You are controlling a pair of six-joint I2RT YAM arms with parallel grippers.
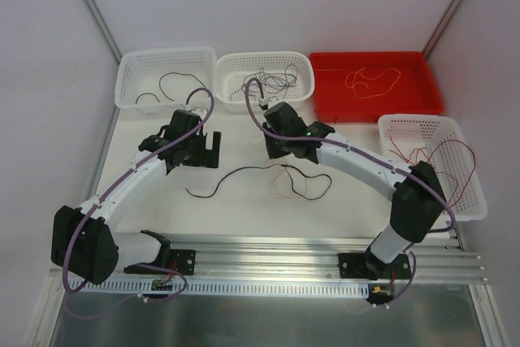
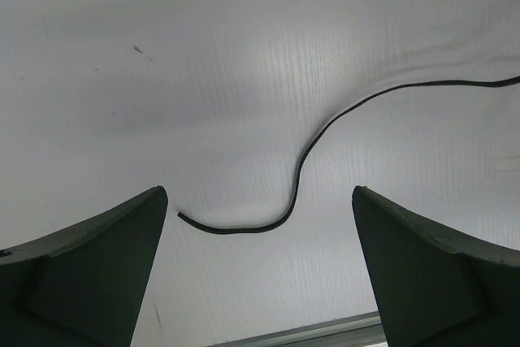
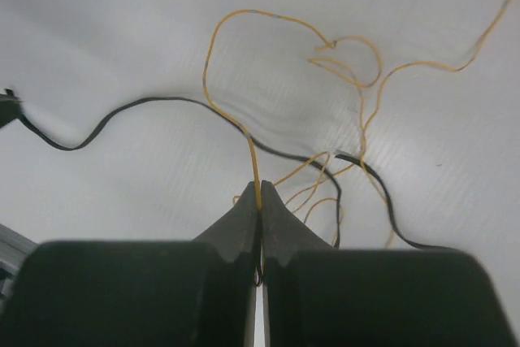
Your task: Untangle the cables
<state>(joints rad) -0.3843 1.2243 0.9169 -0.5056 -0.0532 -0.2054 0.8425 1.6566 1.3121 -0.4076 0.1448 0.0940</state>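
Note:
On the white table lie tangled cables: a black cable [image 1: 244, 174] and thin orange-yellow cables [image 1: 286, 178]. In the right wrist view the orange-yellow cable [image 3: 236, 123] loops over the black cable [image 3: 138, 105], and my right gripper [image 3: 260, 201] is shut on an orange-yellow strand that runs up from between its tips. My right gripper [image 1: 280, 152] sits just above the tangle. My left gripper [image 1: 213, 149] hangs open to the left of it. Its wide-apart fingers [image 2: 106, 258] frame the loose end of the black cable [image 2: 301, 172], without touching it.
Along the back stand a white basket [image 1: 130, 79] with a black wire, a white basket [image 1: 302, 67] with mixed wires and a red tray [image 1: 325, 95] with an orange-yellow wire. A white basket [image 1: 471, 201] with red wires is at right. A metal rail [image 1: 268, 262] runs along the front.

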